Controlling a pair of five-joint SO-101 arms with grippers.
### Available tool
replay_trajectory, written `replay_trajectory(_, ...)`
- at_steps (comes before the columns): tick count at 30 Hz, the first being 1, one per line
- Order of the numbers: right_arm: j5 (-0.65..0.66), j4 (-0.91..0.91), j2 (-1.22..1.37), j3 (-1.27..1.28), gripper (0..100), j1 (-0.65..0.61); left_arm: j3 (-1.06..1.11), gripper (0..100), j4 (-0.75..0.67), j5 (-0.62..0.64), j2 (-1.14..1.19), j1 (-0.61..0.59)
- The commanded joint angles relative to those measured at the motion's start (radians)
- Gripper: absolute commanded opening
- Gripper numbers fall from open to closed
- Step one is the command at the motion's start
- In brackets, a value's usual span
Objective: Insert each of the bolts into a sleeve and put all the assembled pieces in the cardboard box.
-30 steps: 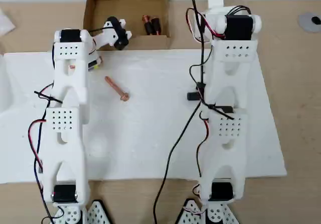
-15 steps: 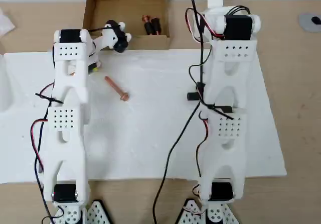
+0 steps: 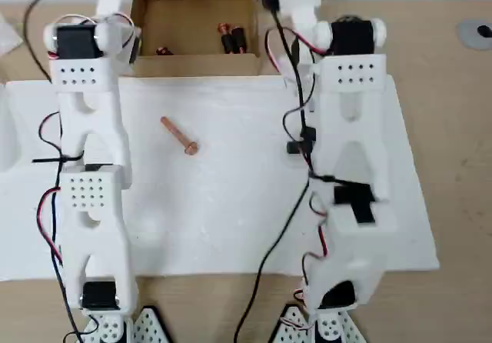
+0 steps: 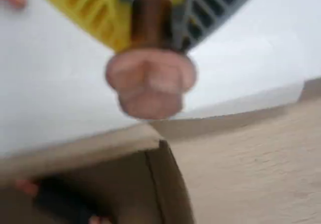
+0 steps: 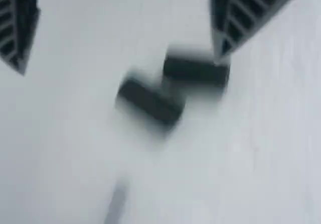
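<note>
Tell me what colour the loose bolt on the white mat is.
Copper-coloured bolt, clearest in high view.

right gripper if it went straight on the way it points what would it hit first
Likely the two short black cylindrical sleeves on the white foam sheet, lying between the open jaws of the right gripper; depth is unclear.

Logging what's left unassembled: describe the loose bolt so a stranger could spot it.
On the white sheet between the two arms, look toward the cardboard box. The bolt lies slantwise there, copper-coloured and bare, unlike the sleeved pieces inside the box.
</note>
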Motion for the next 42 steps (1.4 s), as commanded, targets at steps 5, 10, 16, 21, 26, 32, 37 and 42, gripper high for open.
replay_trajectory(5, 0.442, 0.015, -0.22, 0.44, 27.8, 0.097, 0.003, 0, 0.009, 0.308, -0.274, -0.018)
replay_trajectory(10, 0.807, 0.012, -0.206, 0.444, 27.7, 0.205, 0.233, 0, 0.009, 0.387, -0.46, -0.008)
replay_trajectory(16, 0.971, -0.04, -0.186, 0.325, 27.7, 0.205, 0.634, 1, 0.008, 0.446, -0.78, -0.012)
replay_trajectory(21, 1.014, -0.043, -0.159, 0.318, 27.7, 0.139, 1.056, 1, -0.026, 0.454, -1.09, 0.035)
replay_trajectory(26, 1.014, -0.049, -0.091, 0.343, 27.7, 0.12, 1.551, 1, -0.256, 0.454, -1.446, -0.005)
replay_trajectory(32, 1.014, -0.121, 0.028, 0.34, 27.7, 0.122, 2.045, 0, -0.562, 0.454, -1.865, -0.006)
replay_trajectory(37, 1.016, -0.129, 0.124, 0.305, 27.7, 0.116, 2.268, 0, -0.727, 0.454, -2.077, -0.006)
replay_trajectory(42, 1.037, -0.127, 0.228, 0.202, 27.7, 0.122, 2.424, 0, -0.855, 0.451, -2.183, -0.003)
